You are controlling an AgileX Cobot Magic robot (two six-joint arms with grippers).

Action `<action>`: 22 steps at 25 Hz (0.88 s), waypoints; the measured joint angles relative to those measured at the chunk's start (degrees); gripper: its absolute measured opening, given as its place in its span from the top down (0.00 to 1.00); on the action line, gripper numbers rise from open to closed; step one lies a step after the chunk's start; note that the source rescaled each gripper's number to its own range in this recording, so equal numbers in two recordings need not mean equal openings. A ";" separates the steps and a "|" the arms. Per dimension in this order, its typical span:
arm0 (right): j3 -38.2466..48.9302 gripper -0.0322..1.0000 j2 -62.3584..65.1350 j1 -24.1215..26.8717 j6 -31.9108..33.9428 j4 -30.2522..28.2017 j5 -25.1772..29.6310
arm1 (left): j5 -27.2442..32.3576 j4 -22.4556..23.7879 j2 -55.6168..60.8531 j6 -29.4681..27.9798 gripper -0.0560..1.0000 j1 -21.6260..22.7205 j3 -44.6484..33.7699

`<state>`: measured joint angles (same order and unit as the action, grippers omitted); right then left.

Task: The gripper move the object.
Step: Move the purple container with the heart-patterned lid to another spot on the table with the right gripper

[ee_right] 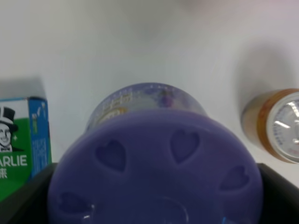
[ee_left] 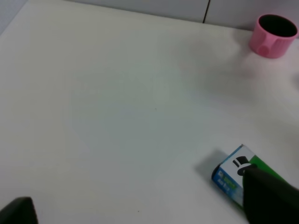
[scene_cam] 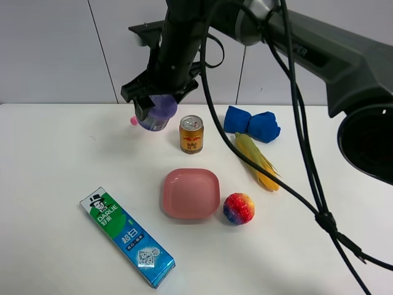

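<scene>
Over the far part of the white table (scene_cam: 55,160), in the high view, the right arm (scene_cam: 319,55) comes in from 2 o'clock, crosses the middle and bends steeply down, so the right gripper (scene_cam: 155,109) hangs at 11 o'clock from the pink plate (scene_cam: 191,193). Its black claws are clenched on the container (scene_cam: 159,114), which appears raised off the tabletop, just beside the gold can (scene_cam: 191,133) at the can's 9 o'clock. A blue cloth (scene_cam: 252,125) lies at 1 o'clock from the plate, a corn cob (scene_cam: 258,161) at 2, the rainbow ball (scene_cam: 239,208) at 4 and a toothpaste box (scene_cam: 127,236) at 8. From the left wrist camera, the left gripper (ee_left: 135,191) is released, its two dark fingers (ee_left: 271,196) set wide apart with bare table (ee_left: 117,102) between them; one finger overlaps the toothpaste box (ee_left: 229,175), and a pink cup (ee_left: 273,29) stands well apart. From the right wrist camera, the right gripper (ee_right: 154,198) grips the container (ee_right: 154,154) across its lilac lid, which bears heart-shaped marks, with a black finger pressed to each side; the can (ee_right: 280,123) and the toothpaste box (ee_right: 21,140) show on either side.
</scene>
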<state>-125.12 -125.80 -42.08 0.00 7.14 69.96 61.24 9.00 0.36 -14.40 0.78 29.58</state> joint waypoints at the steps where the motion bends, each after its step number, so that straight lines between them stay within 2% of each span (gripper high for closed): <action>1: 0.00 0.97 -0.50 -0.17 -0.61 0.40 0.07 | 0.00 0.00 0.00 0.00 0.00 0.00 0.00; 5: -0.08 0.97 -2.43 -1.86 -2.55 1.17 0.14 | 0.00 0.00 0.00 0.00 0.00 0.00 0.00; 11: -0.29 0.97 -6.34 -6.17 -4.27 -3.24 0.22 | 0.00 0.00 0.00 0.00 0.00 0.00 0.00; 16: -0.54 0.97 -7.79 -6.56 -3.21 -7.14 -0.94 | 0.05 0.00 0.00 -0.06 0.00 0.00 0.00; 22: -0.54 0.97 -9.93 -6.56 -3.11 -6.46 -2.97 | 0.00 0.00 0.00 0.00 0.00 0.00 0.00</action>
<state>-125.66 -135.73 -48.64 -3.11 0.69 66.99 61.24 9.00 0.36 -14.40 0.78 29.58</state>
